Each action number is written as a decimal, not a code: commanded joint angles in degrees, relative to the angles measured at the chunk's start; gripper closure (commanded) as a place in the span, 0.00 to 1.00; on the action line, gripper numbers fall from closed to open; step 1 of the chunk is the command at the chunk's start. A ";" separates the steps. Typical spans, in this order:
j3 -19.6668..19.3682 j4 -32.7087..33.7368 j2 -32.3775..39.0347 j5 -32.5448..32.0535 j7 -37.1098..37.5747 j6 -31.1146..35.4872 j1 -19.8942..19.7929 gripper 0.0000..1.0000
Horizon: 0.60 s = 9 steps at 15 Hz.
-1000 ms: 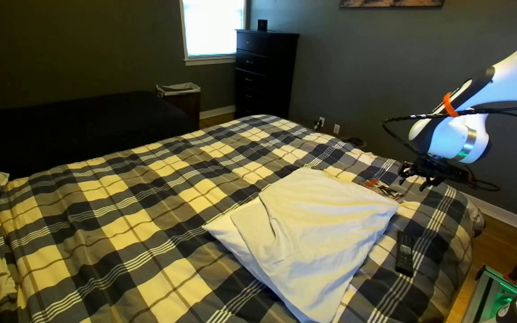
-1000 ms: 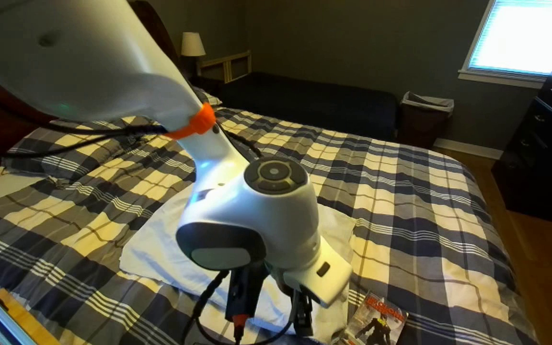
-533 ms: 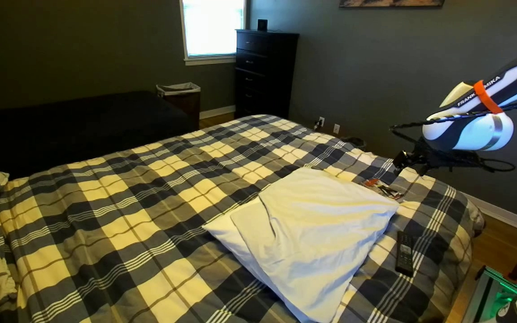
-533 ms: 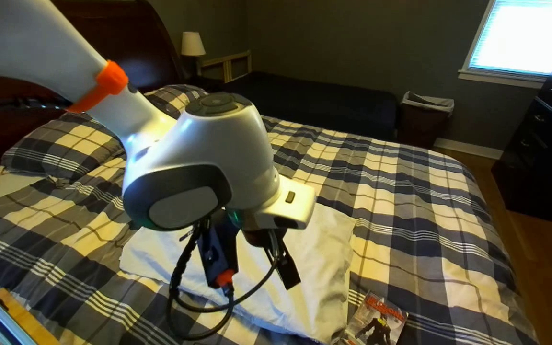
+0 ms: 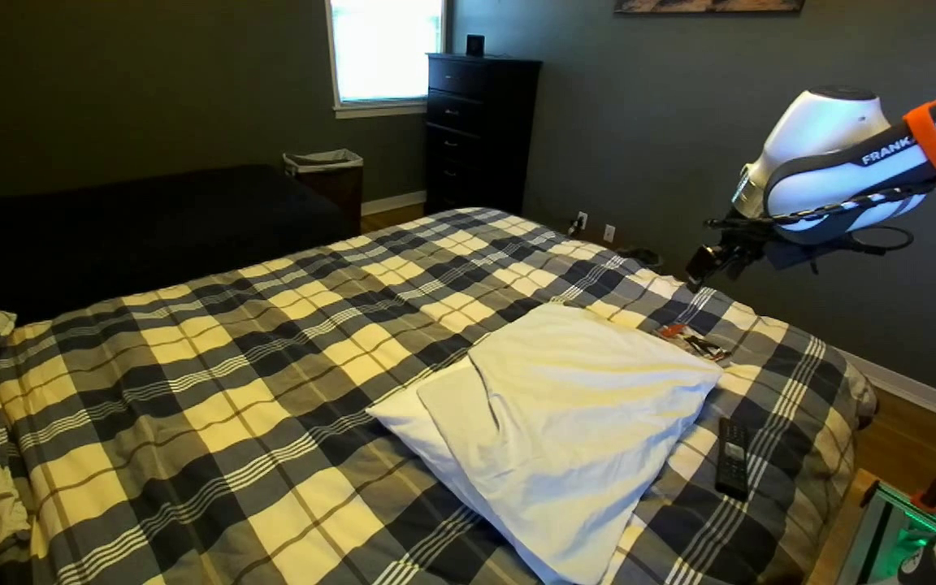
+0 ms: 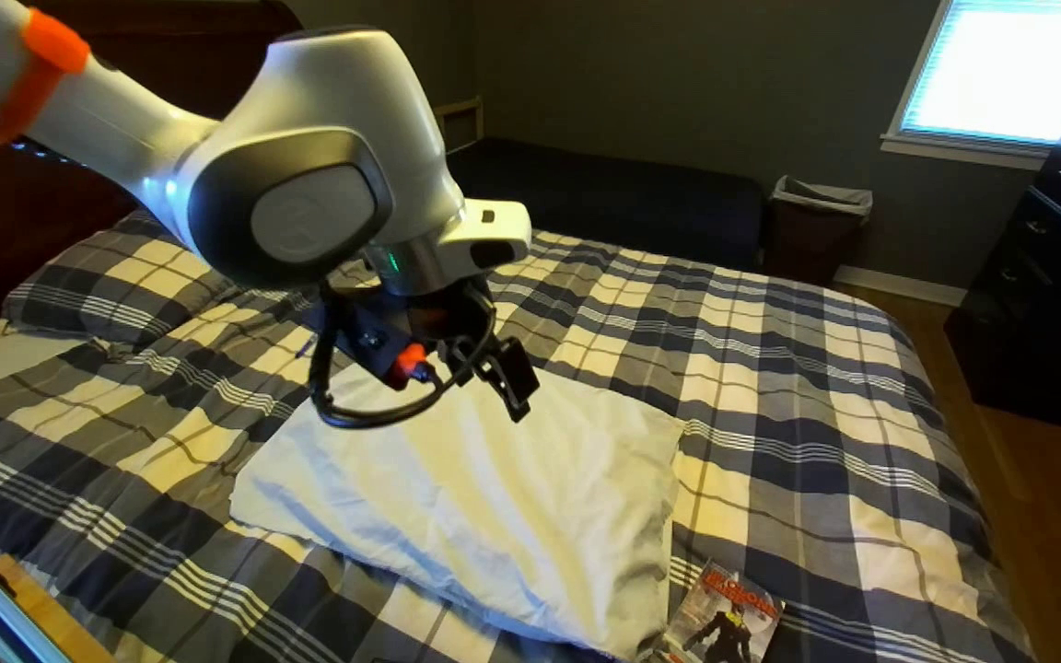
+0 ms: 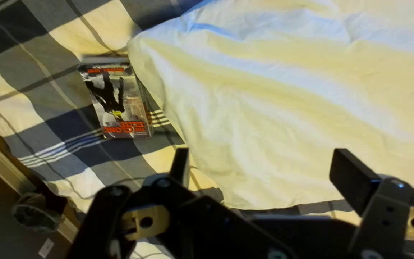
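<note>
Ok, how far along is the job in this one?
Done, it seems: the white cloth is spread on the plaid comforter, with the book and black remote control beside it. In hand: nothing; the gripper is open and raised clear of the cloth. Left: perhaps smoothing, since the cloth looks creased; how much more is hard to tell.

The cloth [image 5: 590,390] is white, the bedspread [image 5: 273,366] navy-and-cream plaid.
</note>
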 commanded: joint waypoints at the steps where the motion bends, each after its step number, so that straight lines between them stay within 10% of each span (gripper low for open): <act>1: 1.68 1.12 -4.29 0.68 -0.50 -6.02 4.39 0.00; 9: 2.68 3.08 -4.61 0.02 0.12 -6.87 7.19 0.00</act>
